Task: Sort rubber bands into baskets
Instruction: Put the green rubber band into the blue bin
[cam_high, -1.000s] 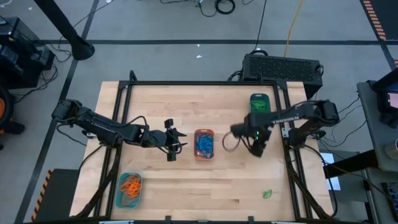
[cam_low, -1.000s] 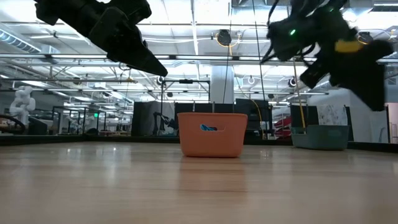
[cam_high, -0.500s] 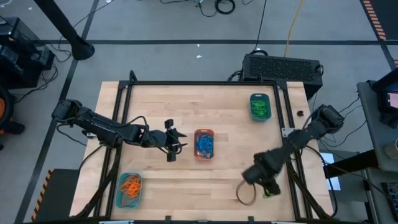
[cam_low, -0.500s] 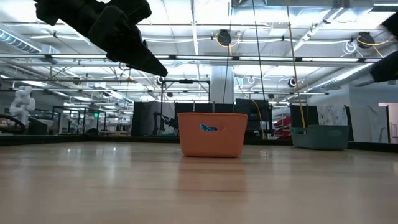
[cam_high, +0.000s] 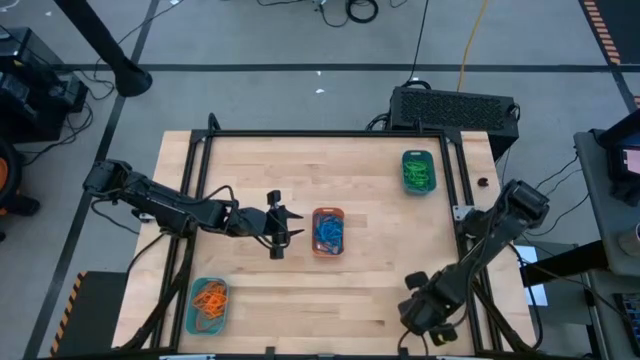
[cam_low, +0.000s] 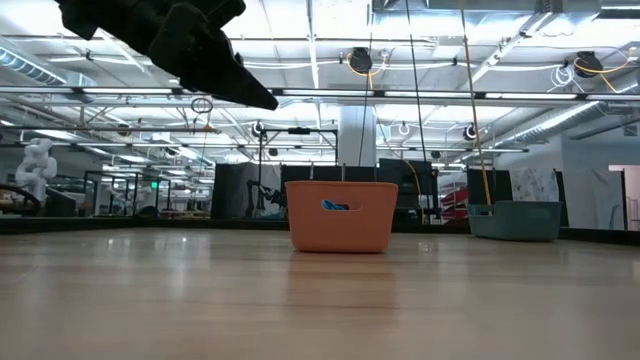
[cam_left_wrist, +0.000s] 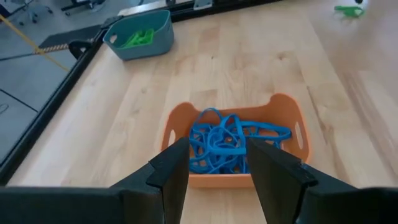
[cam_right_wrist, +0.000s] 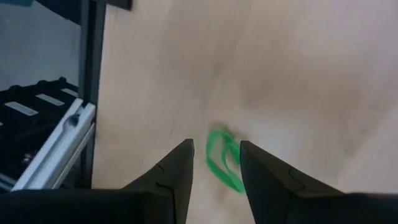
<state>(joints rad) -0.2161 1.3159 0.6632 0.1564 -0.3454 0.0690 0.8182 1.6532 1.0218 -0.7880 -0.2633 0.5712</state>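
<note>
The orange basket (cam_high: 328, 232) stands mid-table with blue rubber bands (cam_left_wrist: 224, 143) in it. My left gripper (cam_high: 280, 233) hovers open just left of it, pointing at it, with nothing between its fingers (cam_left_wrist: 174, 168). A teal basket (cam_high: 418, 172) with green bands stands at the far right. Another teal basket (cam_high: 208, 303), near left, holds orange bands. My right gripper (cam_high: 425, 315) hangs open over the near right corner, pointing down. One green rubber band (cam_right_wrist: 211, 155) lies flat on the wood below, seen between its fingers and clear of them.
A black frame rail (cam_high: 470, 250) runs along the table's right edge, close to my right arm. Bare wood lies between the orange basket and the near edge. In the low view the orange basket (cam_low: 340, 215) stands centre and a teal one (cam_low: 515, 220) at the right.
My right gripper has swung from beside the orange basket's right side toward the table's near edge, to the near right corner. It has turned about as it went and now points down over the loose green band. My left arm has kept still.
</note>
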